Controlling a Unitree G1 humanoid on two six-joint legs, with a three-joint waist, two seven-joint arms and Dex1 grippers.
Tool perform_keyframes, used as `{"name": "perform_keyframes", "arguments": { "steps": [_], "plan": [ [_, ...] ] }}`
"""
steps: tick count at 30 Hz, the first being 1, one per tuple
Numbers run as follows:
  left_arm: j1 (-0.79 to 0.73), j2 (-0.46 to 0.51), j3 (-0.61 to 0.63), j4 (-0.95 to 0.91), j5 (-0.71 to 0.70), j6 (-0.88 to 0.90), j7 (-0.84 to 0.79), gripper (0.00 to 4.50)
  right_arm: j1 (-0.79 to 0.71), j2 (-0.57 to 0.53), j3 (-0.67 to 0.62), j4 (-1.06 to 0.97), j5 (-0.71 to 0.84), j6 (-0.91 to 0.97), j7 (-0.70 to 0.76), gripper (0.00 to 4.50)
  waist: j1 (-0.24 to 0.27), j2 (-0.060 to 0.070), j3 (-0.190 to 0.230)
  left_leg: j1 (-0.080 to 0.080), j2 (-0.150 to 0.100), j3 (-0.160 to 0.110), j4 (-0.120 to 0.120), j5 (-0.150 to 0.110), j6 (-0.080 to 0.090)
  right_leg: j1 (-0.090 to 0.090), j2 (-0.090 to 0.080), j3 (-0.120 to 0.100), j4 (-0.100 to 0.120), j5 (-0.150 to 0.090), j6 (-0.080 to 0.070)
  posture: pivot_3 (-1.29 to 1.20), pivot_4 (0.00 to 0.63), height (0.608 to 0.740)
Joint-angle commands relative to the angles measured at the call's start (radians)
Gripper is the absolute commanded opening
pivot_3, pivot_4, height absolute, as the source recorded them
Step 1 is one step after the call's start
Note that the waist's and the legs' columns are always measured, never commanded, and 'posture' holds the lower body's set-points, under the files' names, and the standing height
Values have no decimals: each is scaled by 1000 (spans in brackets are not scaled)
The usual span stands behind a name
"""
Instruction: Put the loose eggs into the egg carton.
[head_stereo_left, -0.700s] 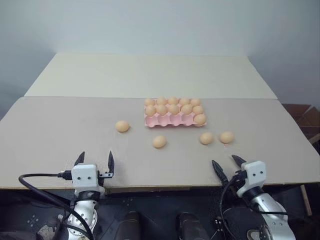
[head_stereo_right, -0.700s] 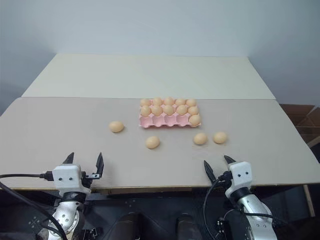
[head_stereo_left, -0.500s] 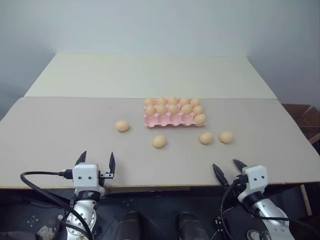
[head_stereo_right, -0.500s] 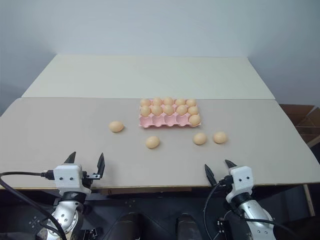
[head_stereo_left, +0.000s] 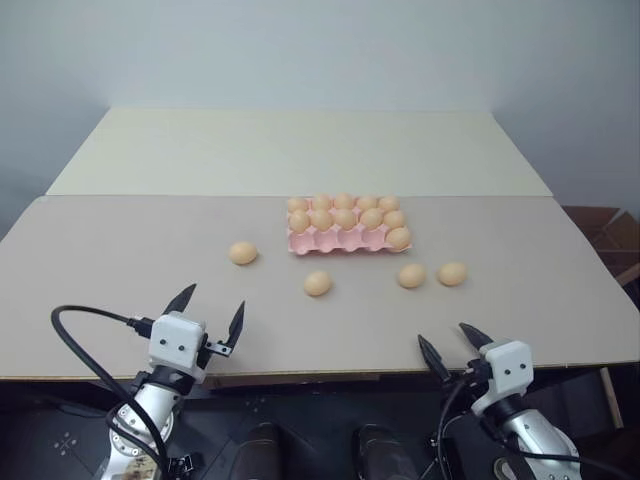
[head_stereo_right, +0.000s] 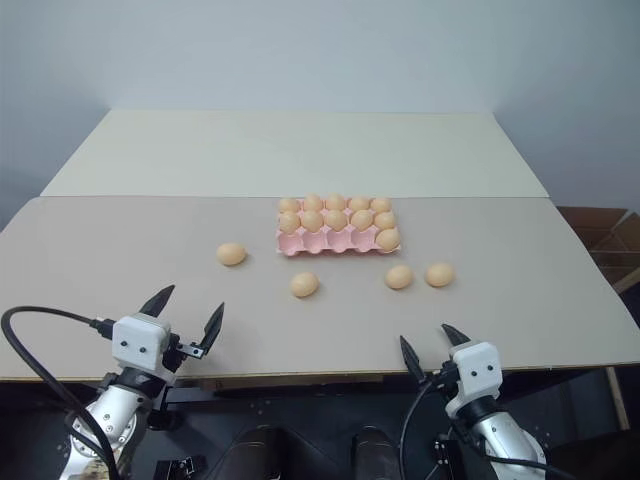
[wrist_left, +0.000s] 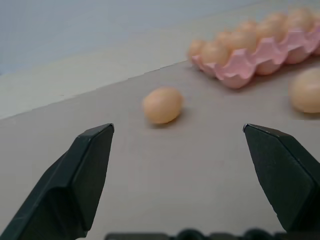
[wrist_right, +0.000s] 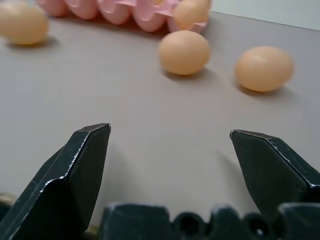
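My left claw (head_stereo_left: 210, 313) is spread wide, holding nothing, over the near edge of the counter (head_stereo_left: 120, 260). My right claw (head_stereo_left: 448, 344) is spread wide too, empty, also at the near edge, on the right side. Both point forward across the counter, well apart from each other.

Left wrist view: one loose egg (wrist_left: 162, 105) lies on the counter between my two fingers' line of sight, apart from the fingertips (wrist_left: 97, 145). A second egg (wrist_left: 306, 90) sits off to the side, near the pink carton (wrist_left: 250, 55).

Right wrist view: two eggs side by side ahead of the claw, one (wrist_right: 184, 52) closer to the carton, the other (wrist_right: 264, 68) just beside it, not touching. Another egg (wrist_right: 23, 23) lies farther over.

Head view: four loose eggs on the counter. Leftmost egg (head_stereo_left: 243, 253) is left of the carton, apart from it. Middle egg (head_stereo_left: 318, 284) lies just in front of the carton's near edge. Two right eggs (head_stereo_left: 411, 276) and (head_stereo_left: 452, 273) sit near each other, in front of the carton's right corner.

Carton (head_stereo_left: 335, 241) sits mid-counter, well apart from both claws. Back two rows look filled with eggs; the near row has empty pockets except one egg at its right end (head_stereo_left: 399, 238).
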Motion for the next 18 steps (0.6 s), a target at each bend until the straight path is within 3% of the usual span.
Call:
{"name": "perform_keyframes", "arguments": {
  "steps": [1,6,11,18],
  "plan": [
    [-54,84,-2,-31,-102,16,-146,4493,-18,-23,-12,-122,-1,-9,-1,4500,-1,0,0,1,0,0,0,0,0,0,0,0,0,0,0,0,150,740],
    [-151,204,-19,-13,-208,71,-321,4493,-63,-12,0,-230,-21,129,-89,4500,0,0,0,2,0,2,0,0,0,0,0,1,0,0,-1,0,150,740],
    [-221,274,-21,-8,-311,162,-421,4493,-168,-5,47,-295,-107,407,-212,4500,0,0,0,1,0,4,0,3,6,-1,0,2,0,5,-7,0,150,740],
    [-296,351,-71,-25,-325,227,-528,4493,-322,21,63,-316,-91,622,-262,4500,0,0,0,0,-1,5,0,4,6,-3,2,3,1,5,-7,0,150,740]
  ]
}}
